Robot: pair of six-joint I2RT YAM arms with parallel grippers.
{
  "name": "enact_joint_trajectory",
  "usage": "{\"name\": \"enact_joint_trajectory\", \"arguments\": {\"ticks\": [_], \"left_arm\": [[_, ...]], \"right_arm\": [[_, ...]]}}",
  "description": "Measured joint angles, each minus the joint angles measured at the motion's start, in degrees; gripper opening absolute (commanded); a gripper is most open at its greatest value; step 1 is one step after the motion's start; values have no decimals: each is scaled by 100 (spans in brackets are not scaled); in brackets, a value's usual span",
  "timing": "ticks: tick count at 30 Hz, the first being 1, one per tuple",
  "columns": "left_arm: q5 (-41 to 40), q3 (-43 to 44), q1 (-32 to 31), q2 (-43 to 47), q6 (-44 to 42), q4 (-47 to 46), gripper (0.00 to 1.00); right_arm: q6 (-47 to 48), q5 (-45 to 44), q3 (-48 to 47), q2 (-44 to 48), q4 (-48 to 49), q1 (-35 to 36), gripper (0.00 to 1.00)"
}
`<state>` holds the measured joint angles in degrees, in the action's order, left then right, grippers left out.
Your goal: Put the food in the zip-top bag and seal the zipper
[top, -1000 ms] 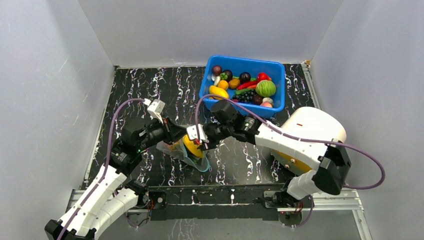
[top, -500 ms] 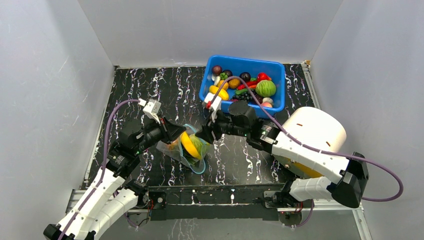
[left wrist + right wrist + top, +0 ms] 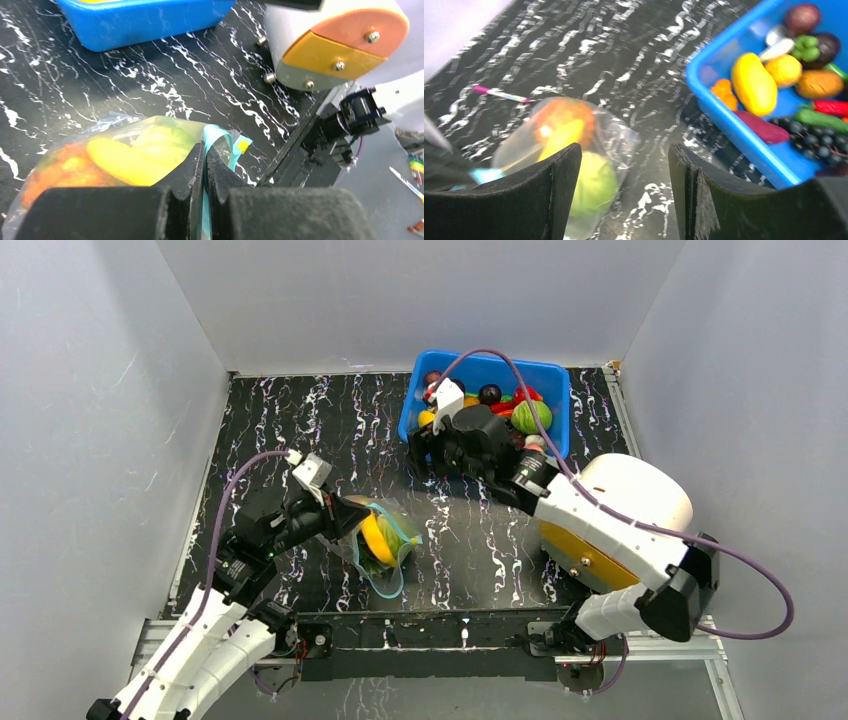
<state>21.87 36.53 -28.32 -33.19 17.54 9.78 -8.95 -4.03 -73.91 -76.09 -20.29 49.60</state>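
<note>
The left claw (image 3: 205,152) is pinched fully closed on the mouth of the zip-top bag (image 3: 372,548), with the teal zipper (image 3: 221,142) strip and a fold of clear plastic caught between its jaws. The bag lies on the tabletop (image 3: 300,420) just in front of the left arm, well apart from the blue bin (image 3: 556,380). Its mouth gapes in a loop rather than lying flat. Inside it show a yellow banana (image 3: 375,537), a green cabbage (image 3: 593,184) and an orange piece (image 3: 559,112). The right claw (image 3: 624,155) is spread wide and holds nothing; it hangs above the tabletop between bag and bin, close to the bin's near left corner. The bin is full of more food (image 3: 754,85). This looks like the filling step, partly done: some pieces are bagged and the zipper is not yet pressed together. If another piece is wanted, the next move calls for the right claw to drop over one toy in the bin, close on it alone among its crowded neighbours, and carry it to the held-open mouth. If the bag is judged full, the right claw must instead meet the strip beside the left claw and run along it, while the left holds the edge taut
</note>
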Motion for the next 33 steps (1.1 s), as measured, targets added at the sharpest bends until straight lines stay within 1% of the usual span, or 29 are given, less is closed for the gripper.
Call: {"name": "enact_joint_trajectory", "arguments": {"ticks": [6, 9, 13, 18, 26, 28, 33], "left_arm": [[603, -173, -4, -184, -205, 72, 0], [780, -341, -4, -157, -258, 52, 0], [896, -520, -4, 96, -365, 57, 0], [907, -546, -4, 361, -483, 50, 0], [879, -546, -4, 387, -588, 76, 0], [866, -546, -4, 411, -599, 81, 0], [807, -546, -4, 535, -608, 103, 0]], "right_arm": [[7, -402, -452, -855, -398, -728, 69], [22, -560, -575, -1248, -503, -1137, 71], [52, -787, -743, -1731, -540, -1698, 74], [138, -1088, -1084, -2315, -522, -2175, 80], [160, -1491, -2286, -3534, -463, -2455, 85], [179, -1611, -2511, -3792, -437, -2487, 89], [286, -1867, -3108, -4472, -387, -2583, 91]]}}
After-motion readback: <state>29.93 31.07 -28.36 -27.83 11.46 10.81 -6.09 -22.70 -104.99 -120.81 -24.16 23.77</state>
